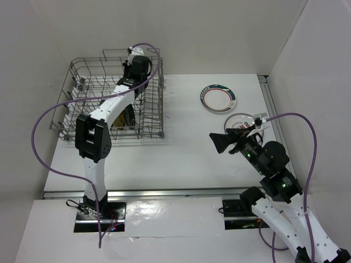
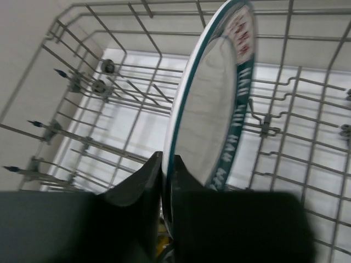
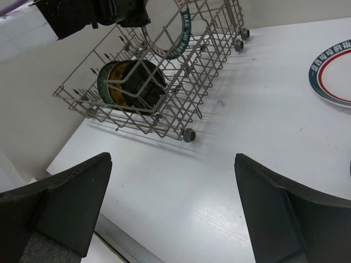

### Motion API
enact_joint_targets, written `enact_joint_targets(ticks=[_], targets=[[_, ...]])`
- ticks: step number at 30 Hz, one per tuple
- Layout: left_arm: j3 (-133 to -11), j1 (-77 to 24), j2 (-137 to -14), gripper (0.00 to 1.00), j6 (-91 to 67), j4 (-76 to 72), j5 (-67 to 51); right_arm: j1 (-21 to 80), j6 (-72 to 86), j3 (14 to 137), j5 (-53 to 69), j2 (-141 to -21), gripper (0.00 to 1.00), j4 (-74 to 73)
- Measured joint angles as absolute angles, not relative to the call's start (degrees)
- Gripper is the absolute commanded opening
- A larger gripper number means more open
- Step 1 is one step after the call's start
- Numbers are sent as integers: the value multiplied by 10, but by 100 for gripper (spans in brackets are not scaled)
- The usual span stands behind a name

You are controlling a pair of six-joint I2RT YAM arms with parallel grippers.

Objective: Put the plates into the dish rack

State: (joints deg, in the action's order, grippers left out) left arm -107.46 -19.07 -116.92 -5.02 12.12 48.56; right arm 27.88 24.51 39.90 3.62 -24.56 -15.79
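Observation:
The grey wire dish rack stands at the far left and also shows in the right wrist view. My left gripper is shut on the rim of the teal patterned plate and holds it on edge above the rack's tines; from above the gripper is over the rack's far right part. A black plate and a yellow patterned plate stand upright in the rack. A white plate with a green and red rim lies flat on the table. My right gripper is open and empty, also in its own view.
A second flat plate lies just beyond my right gripper, partly hidden by it. The rack has small wheels at its corners. Walls close in the table at the back and both sides.

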Motion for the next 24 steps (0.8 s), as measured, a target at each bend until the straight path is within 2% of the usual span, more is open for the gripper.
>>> enact_joint_targets(ticks=[3,5,10,15,19,22,24], targets=[[-1067,-190,-1169,56,-63,126,481,279,243,402,36,-243,100,-161],[-1064,-190,-1169,69,-73,126,481,279,243,403,33,-242,100,-161],[-1054,-190,-1167,70,-94,133,469,279,244,403,-4,-242,100,-166],[-1044,-194,-1120,78,-124,185,426,279,292,401,-129,-261,100,-210],[-1043,-226,-1017,85,-147,210,375,279,392,388,-228,-293,100,-266],[-1019,-298,-904,96,-168,203,319,279,512,363,-296,-309,100,-328],[-987,-355,-840,97,-180,182,279,279,586,343,-330,-310,100,-365]])
